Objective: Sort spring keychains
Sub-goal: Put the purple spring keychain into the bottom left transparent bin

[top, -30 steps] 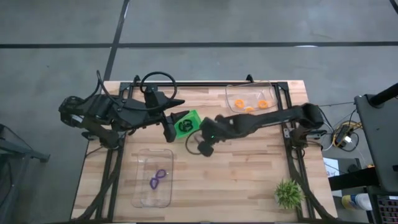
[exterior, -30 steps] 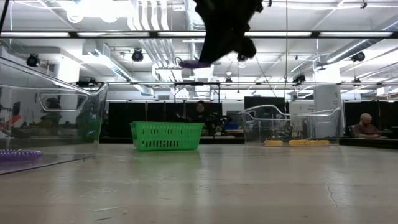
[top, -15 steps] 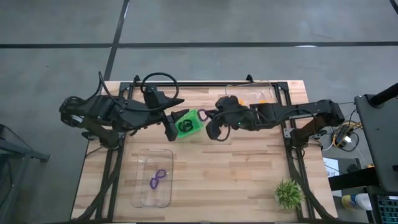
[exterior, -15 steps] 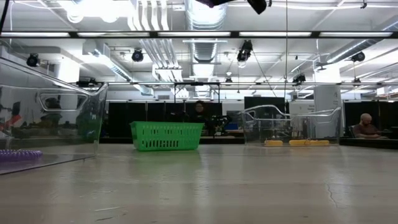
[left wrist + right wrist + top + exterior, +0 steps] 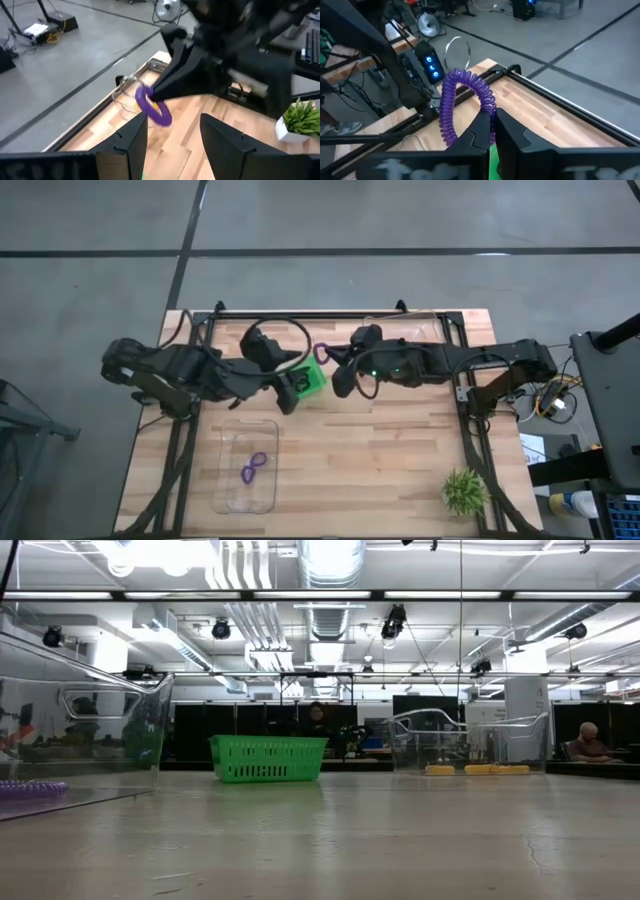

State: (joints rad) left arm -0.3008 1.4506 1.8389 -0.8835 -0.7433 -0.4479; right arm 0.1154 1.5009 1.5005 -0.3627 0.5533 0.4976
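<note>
The right gripper point(image 5: 323, 355) was clamped on a purple spring keychain point(image 5: 322, 353), held in the air just above the green bin point(image 5: 314, 376) near the table's point(image 5: 400, 450) back edge. The left gripper point(image 5: 290, 392) stood wide open over the bin, holding nothing

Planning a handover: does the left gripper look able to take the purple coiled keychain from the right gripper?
Probably yes: the left gripper is open, facing the purple coiled keychain pinched in the right gripper, nothing between.
</note>
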